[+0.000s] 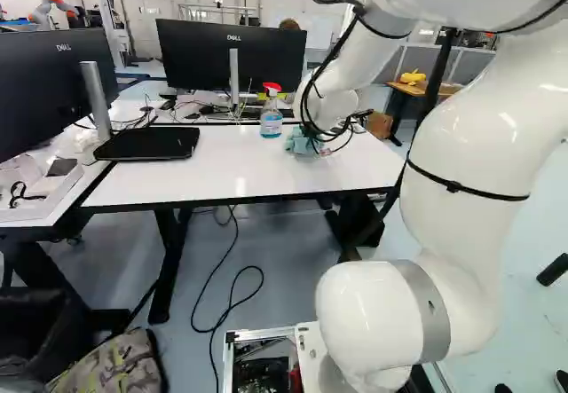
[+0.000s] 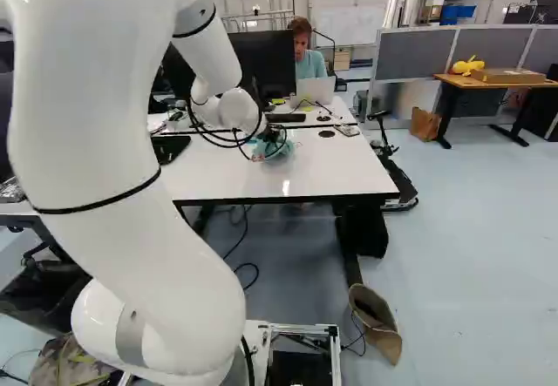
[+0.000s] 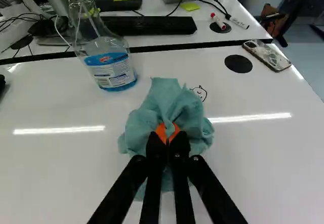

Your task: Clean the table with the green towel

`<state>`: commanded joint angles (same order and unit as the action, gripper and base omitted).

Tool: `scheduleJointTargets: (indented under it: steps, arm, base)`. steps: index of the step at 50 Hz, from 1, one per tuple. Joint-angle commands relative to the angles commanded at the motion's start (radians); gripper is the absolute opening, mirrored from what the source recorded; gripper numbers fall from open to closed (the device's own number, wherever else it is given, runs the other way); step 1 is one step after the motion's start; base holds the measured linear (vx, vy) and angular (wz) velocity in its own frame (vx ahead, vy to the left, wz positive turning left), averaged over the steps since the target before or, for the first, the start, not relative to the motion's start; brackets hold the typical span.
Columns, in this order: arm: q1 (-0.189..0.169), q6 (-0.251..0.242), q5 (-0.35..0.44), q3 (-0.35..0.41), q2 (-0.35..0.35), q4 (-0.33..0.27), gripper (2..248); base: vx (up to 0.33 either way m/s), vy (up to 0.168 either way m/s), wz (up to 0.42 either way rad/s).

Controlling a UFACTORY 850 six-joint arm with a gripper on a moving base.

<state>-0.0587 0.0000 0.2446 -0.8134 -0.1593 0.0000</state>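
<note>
- Gripping: towel (image 3: 174, 102) clamped by nearly closed gripper (image 1: 312, 134)!
- Spray bottle (image 1: 272, 120) shown by left base view, missed by right.
- Phone (image 3: 267, 55) spotted near table (image 3: 273, 153) edge.

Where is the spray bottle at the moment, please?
The spray bottle stands on the white table near its far edge; in the left base view it is just left of the green towel held in the gripper.

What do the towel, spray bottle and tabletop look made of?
Towel: matte, soft fabric, by its crumpled folds; fibre unclear.
Spray bottle: glossy, clear, likely plastic; liquid shows through the wall.
Tabletop: smooth, glossy white, with light streaks reflected; perhaps laminate or coated board.
</note>
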Motion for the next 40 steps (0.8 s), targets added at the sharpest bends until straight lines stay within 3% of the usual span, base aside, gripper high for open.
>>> scheduleJointTargets:
  steps: [40]
  arm:
    - [-0.049,0.000,0.000,-0.221,-0.190,0.000,26]
  base:
    - [0.000,0.000,0.000]
